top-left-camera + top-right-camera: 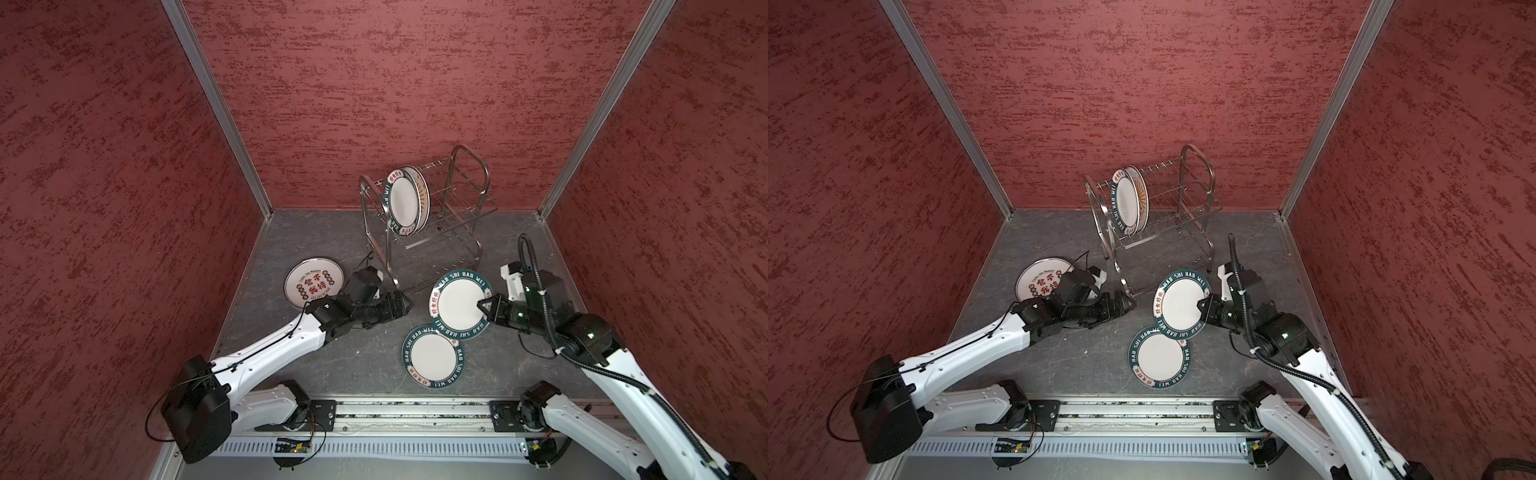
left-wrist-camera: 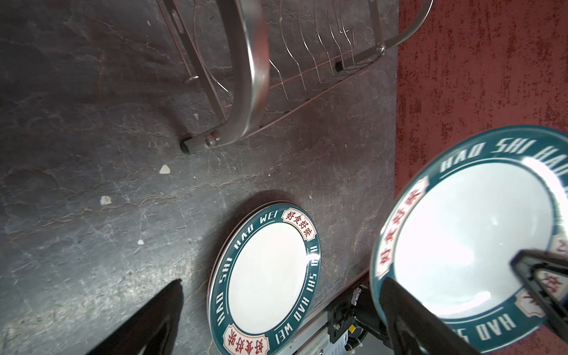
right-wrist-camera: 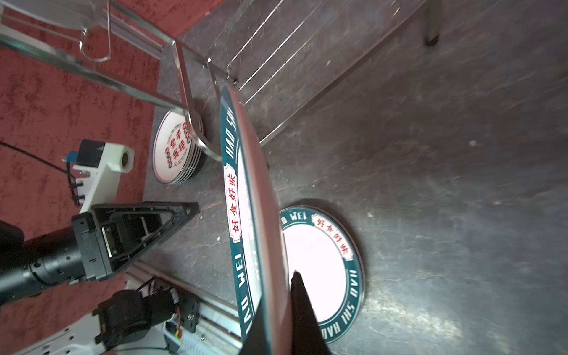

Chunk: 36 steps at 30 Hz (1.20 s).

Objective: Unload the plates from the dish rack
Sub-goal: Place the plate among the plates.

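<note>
Two plates (image 1: 405, 201) upright in the upper tier of the dish rack (image 1: 440, 208), at the end nearer the left arm. Mid-unload, by the look of it: right gripper (image 1: 482, 305) clenched on the rim of a teal-rimmed plate (image 1: 455, 303), held tilted just in front of the rack and overlapping the near edge of a teal-rimmed stack (image 1: 432, 358) lying flat further out from the rack. Spread wide and empty, left gripper (image 1: 405, 307) low beside the rack's front leg; beyond it, off the same corner of the rack, a second stack (image 1: 313, 281) with red-black characters.

Next, probably: pass the held plate across to the left gripper, which then lowers it onto the teal-rimmed stack; then back to the rack for the last pair.

Underneath, dark grey stone-look table (image 1: 316, 361), scuffed, with a few pale chips (image 2: 164, 169) near the rack's foot. Around, red textured walls (image 1: 395, 83) joined by aluminium corner posts (image 1: 216, 108).
</note>
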{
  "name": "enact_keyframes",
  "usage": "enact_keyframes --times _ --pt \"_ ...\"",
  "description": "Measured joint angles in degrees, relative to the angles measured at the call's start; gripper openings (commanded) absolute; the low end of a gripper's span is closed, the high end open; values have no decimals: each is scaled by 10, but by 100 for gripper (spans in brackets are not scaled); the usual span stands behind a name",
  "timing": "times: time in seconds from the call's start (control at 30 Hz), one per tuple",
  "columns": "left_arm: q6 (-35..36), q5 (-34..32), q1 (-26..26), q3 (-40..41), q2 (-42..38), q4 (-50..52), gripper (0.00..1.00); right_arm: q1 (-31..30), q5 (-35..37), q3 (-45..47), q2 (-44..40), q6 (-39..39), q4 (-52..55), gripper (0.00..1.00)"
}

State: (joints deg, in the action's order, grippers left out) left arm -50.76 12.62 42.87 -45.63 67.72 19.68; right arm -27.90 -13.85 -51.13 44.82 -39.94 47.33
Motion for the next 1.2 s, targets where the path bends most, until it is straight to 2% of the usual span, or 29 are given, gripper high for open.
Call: enact_keyframes --times 0.17,0.27,0.47,0.7,0.93,1.03,1.07,1.2 --pt "-4 20 0 11 6 -40 93 0 -91 71 -7 -42 -92 0" --pt "-6 31 0 12 17 -64 86 0 -133 98 -7 -62 -145 0" --pt "-18 66 0 18 36 -121 58 0 -180 134 11 -92 -219 0" --pt "-20 82 -2 30 32 -159 27 5 -207 150 35 -123 -266 9" --pt "-37 86 -12 40 5 -176 9 16 -211 154 55 -143 -283 18" --pt "-39 89 -10 41 -2 -176 0 14 -210 154 57 -137 -287 39" --pt "-39 93 -7 41 -2 -173 0 14 -209 154 58 -133 -287 45" --pt "-39 108 3 54 -9 -160 0 10 -194 143 59 -101 -246 55"
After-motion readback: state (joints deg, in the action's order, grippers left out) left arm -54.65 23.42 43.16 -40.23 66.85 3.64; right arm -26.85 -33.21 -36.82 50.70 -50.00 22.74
